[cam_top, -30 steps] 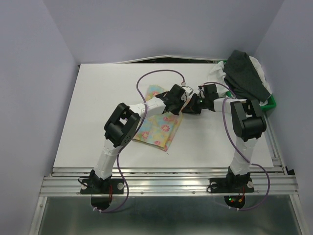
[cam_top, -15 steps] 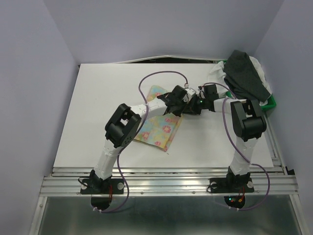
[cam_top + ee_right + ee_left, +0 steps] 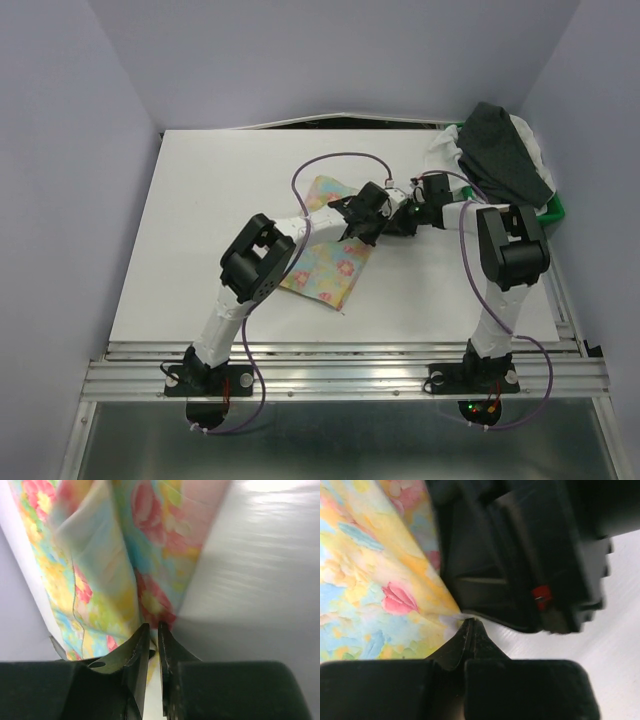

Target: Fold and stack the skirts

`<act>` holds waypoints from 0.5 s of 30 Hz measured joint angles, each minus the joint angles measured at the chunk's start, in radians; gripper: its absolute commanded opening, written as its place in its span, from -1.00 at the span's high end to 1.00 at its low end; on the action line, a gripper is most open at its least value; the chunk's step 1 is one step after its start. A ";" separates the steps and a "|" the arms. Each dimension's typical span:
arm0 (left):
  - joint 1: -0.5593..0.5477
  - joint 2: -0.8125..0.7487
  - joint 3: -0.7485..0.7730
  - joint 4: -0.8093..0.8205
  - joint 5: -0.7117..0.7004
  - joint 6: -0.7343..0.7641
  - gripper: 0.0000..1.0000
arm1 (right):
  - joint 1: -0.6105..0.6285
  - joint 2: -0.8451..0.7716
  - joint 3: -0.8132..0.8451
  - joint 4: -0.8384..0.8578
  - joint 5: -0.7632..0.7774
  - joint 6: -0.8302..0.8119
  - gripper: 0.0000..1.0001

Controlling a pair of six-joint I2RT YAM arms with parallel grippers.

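Observation:
The yellow floral skirt point(image 3: 335, 262) lies folded on the white table point(image 3: 220, 200), its right corner lifted between the two grippers. My left gripper point(image 3: 378, 224) is shut on that corner's edge, and the left wrist view shows the floral skirt point(image 3: 370, 580) pinched at the tips of the left gripper point(image 3: 470, 623). My right gripper point(image 3: 400, 222) is shut on the same skirt right beside it; in its wrist view the floral skirt point(image 3: 100, 570) hangs in folds from the right gripper point(image 3: 152, 628). The dark charcoal skirt point(image 3: 500, 150) lies heaped over the white skirt point(image 3: 528, 135) at the back right.
A green tray point(image 3: 556, 210) shows under the heap at the table's right edge. The right gripper's black body point(image 3: 520, 555) fills the top of the left wrist view, very close. Purple walls stand on both sides.
My left gripper has shut on the floral skirt's corner. Both grippers and that corner have shifted slightly to the right.

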 measured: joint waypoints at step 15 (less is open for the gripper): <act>0.035 -0.009 -0.048 0.085 0.108 -0.016 0.85 | -0.110 -0.123 -0.011 -0.035 -0.054 0.037 0.58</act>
